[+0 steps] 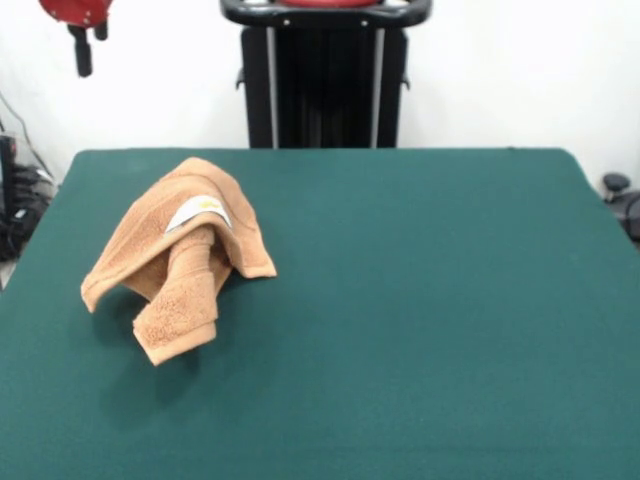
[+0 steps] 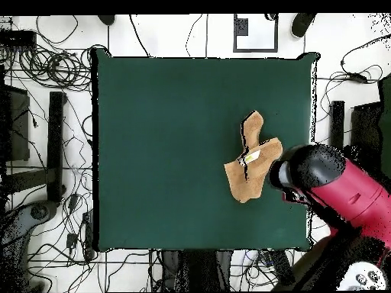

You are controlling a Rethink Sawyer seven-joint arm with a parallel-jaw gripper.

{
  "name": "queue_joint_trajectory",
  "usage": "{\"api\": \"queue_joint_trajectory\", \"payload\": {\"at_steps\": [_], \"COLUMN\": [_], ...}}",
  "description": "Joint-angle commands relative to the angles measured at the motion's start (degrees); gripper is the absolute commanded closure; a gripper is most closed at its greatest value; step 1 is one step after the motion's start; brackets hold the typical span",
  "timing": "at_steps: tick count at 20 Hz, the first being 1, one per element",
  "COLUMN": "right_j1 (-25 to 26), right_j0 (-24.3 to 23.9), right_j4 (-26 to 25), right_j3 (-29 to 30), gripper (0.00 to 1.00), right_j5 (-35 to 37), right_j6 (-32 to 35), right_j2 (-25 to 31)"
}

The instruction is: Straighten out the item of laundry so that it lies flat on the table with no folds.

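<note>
The item of laundry [image 1: 180, 260] is a light orange-tan towel, bunched into a raised heap on the left part of the table [image 1: 420, 300]. One folded flap hangs toward the front, and a white care label [image 1: 197, 211] shows on top. Seen from overhead, the towel [image 2: 250, 160] lies near the right edge of the table [image 2: 168, 137], its label [image 2: 252, 157] at the middle. My gripper [image 1: 85, 45] hangs high at the top left, well clear of the towel. In the overhead view the red and black arm [image 2: 321, 179] sits just right of the towel and hides the gripper.
The black pedestal [image 1: 325, 80] stands behind the table's far edge. Tangled cables [image 2: 46, 69] cover the floor around the table. A dark object [image 1: 620, 195] sits off the table's right side. A white square [image 2: 256, 32] lies beyond the top edge.
</note>
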Motion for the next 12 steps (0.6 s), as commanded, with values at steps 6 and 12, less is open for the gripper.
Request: {"api": "queue_joint_trajectory", "payload": {"at_steps": [6, 12], "right_j1": [5.36, 6.06], "right_j0": [-5.22, -7.69], "right_j4": [3.74, 3.38], "right_j3": [-14.44, -14.24], "gripper": [0.00, 0.00], "right_j5": [8.89, 0.52], "right_j6": [6.07, 0.69], "right_j2": [8.20, 11.74]}}
